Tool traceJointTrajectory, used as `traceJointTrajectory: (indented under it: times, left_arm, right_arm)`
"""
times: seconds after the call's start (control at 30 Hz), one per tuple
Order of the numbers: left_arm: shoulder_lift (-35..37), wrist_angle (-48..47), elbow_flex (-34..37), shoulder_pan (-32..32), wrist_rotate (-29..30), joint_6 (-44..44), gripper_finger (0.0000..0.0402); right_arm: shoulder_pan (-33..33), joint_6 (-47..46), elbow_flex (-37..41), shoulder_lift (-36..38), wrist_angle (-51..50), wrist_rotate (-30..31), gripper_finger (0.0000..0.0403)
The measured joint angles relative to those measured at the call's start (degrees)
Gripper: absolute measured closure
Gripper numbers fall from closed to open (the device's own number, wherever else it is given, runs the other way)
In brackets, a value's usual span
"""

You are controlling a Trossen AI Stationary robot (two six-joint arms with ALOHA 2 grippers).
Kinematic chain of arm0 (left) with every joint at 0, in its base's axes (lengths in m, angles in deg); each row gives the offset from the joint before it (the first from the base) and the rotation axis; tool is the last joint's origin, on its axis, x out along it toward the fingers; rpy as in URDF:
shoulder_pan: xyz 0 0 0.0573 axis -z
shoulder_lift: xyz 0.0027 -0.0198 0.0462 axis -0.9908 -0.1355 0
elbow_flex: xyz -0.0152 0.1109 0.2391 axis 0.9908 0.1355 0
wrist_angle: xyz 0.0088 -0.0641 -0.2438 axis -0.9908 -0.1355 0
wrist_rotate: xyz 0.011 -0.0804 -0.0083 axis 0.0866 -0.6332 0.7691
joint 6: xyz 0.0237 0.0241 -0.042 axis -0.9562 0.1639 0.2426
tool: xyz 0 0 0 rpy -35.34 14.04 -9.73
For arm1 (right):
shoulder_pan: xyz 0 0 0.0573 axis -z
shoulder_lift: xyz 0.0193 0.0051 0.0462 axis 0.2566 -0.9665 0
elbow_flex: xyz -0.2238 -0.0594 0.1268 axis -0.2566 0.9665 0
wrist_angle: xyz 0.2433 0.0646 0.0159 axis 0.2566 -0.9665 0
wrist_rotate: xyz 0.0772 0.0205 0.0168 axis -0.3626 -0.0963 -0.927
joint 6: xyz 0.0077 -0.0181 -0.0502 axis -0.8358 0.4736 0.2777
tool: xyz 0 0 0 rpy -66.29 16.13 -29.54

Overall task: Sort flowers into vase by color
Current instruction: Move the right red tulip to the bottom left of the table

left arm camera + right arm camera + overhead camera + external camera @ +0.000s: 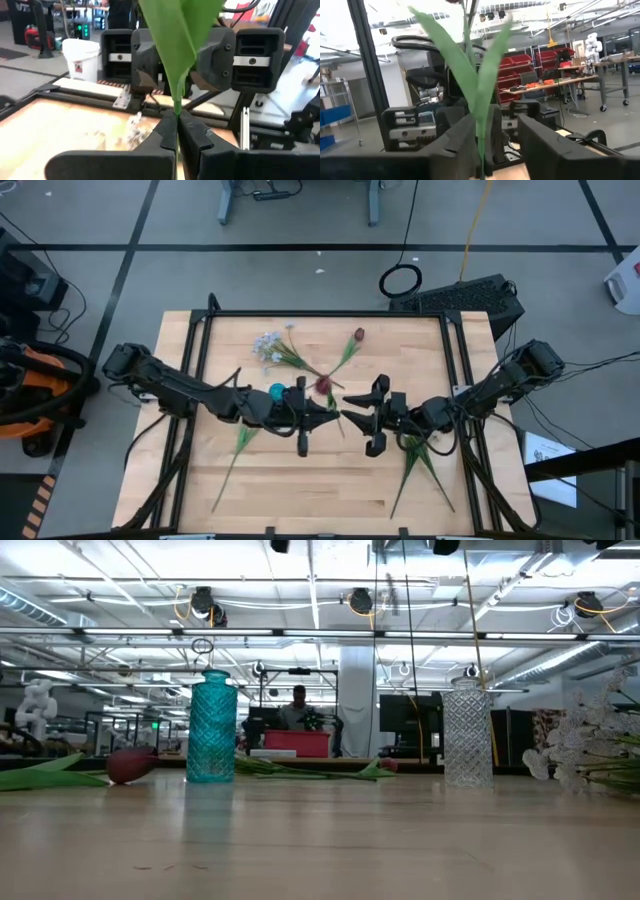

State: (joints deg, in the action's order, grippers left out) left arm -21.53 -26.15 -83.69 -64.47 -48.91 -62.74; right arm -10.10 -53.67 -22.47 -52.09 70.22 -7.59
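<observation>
A dark red flower stands upright over the middle of the table between my two grippers, which face each other. My left gripper is shut on its green stem. My right gripper is open, its fingers standing on either side of the same stem. A teal vase stands just to the left of the flower. The low view shows this teal vase and a clear glass vase. On the table lie a white spray and a red flower. My left gripper pinches the green stem between its two fingers, just below where the long leaves fan out. The fingers come level from the table's left and lie across the stem. The flower stands upright, lifted clear of the table.
More green-stemmed flowers lie flat near the front, one at the left and some at the right. A black frame runs round the table's edges. A person shows in the room behind.
</observation>
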Motion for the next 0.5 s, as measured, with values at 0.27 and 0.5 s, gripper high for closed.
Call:
traceJointTrajectory:
  times: [0.27, 0.5]
  left_arm:
    - [7.01, -14.68, 0.0, 3.4, 1.52, 4.5, 0.0398]
    - [12.26, -30.8, 0.0, 8.06, 4.42, 15.05, 0.0399]
  right_arm:
    - [-0.59, 0.59, 0.0, 0.0, -4.11, -0.06, 0.0205]
    - [-0.64, -3.73, 0.0, 0.0, -11.95, -0.25, 0.0197]
